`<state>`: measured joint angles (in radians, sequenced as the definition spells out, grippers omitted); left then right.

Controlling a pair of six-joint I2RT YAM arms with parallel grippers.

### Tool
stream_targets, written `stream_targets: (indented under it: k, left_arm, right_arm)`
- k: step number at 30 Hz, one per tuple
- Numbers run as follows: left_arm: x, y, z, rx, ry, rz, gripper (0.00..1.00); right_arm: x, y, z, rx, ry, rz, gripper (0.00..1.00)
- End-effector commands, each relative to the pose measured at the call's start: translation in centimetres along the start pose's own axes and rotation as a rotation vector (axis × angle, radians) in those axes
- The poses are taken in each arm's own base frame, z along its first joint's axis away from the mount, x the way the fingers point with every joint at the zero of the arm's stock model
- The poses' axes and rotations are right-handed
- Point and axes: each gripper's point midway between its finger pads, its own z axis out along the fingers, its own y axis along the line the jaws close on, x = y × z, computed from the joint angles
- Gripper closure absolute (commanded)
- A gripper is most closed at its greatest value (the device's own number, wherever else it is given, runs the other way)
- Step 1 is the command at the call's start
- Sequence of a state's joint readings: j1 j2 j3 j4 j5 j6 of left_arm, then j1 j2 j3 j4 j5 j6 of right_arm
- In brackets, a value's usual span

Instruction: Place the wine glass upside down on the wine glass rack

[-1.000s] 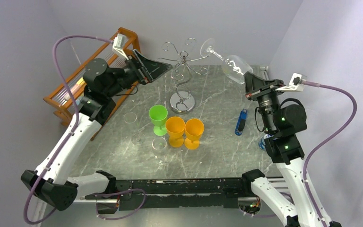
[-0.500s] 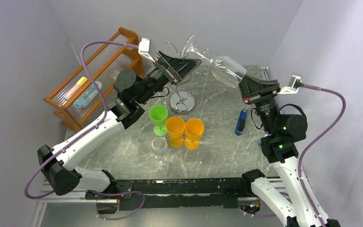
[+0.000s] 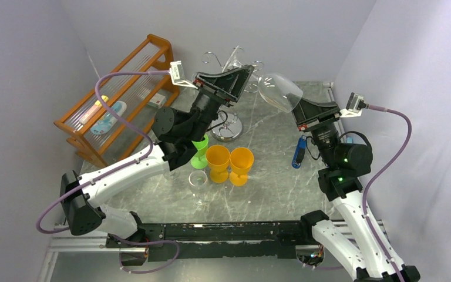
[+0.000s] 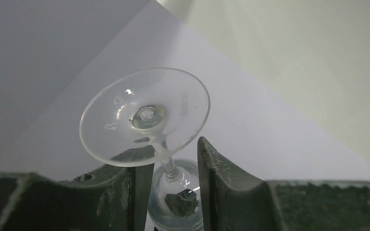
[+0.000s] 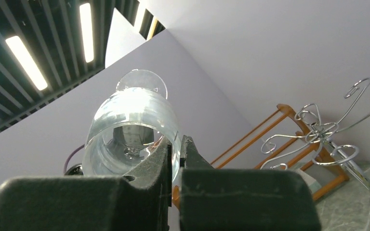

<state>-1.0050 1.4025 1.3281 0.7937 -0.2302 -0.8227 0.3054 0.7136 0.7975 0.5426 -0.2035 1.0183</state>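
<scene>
The clear wine glass (image 3: 279,91) hangs tilted in the air over the back of the table, foot pointing left. My right gripper (image 3: 296,108) is shut on the rim of its bowl; in the right wrist view one finger sits inside the wine glass (image 5: 130,130) and one outside, at the gripper (image 5: 176,144). My left gripper (image 3: 243,76) straddles the stem just under the foot. In the left wrist view the foot of the wine glass (image 4: 144,115) lies above the gripper (image 4: 176,154), with a gap still showing beside the stem. The chrome wine glass rack (image 3: 226,126) stands just behind and below, also in the right wrist view (image 5: 327,130).
An orange slatted shelf (image 3: 117,88) stands at the back left. A green cup (image 3: 198,147) and two orange cups (image 3: 218,161) (image 3: 241,164) cluster mid-table, with a clear glass (image 3: 198,179) in front. A blue object (image 3: 298,151) lies to the right.
My left arm swung right from the shelf to the glass's stem and its jaws narrowed around it. The right gripper carried the glass leftward.
</scene>
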Motion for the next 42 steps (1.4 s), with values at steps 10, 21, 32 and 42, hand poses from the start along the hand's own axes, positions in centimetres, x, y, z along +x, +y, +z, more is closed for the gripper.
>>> stream_targets:
  k: [10,21,32,42]
  left_arm:
    - [-5.2,-2.0,0.5,0.034,-0.244,0.092,0.95]
    - [-4.9,-1.8,-0.3,0.03,-0.202,0.206,0.95]
    - [-1.8,-1.9,-1.9,0.077,0.046,0.465,0.95]
    - [3.6,-0.2,-4.9,0.101,0.37,0.506,0.95]
  right_arm:
    - [1.0,0.1,-0.8,-0.01,0.045,-0.01,0.95]
    - [3.1,-3.0,-4.1,0.149,0.123,-0.045,0.44]
    - [0.9,-8.3,-10.2,0.539,0.172,-0.383,0.28]
    - [0.9,1.3,-5.9,0.084,0.34,-0.604,0.2]
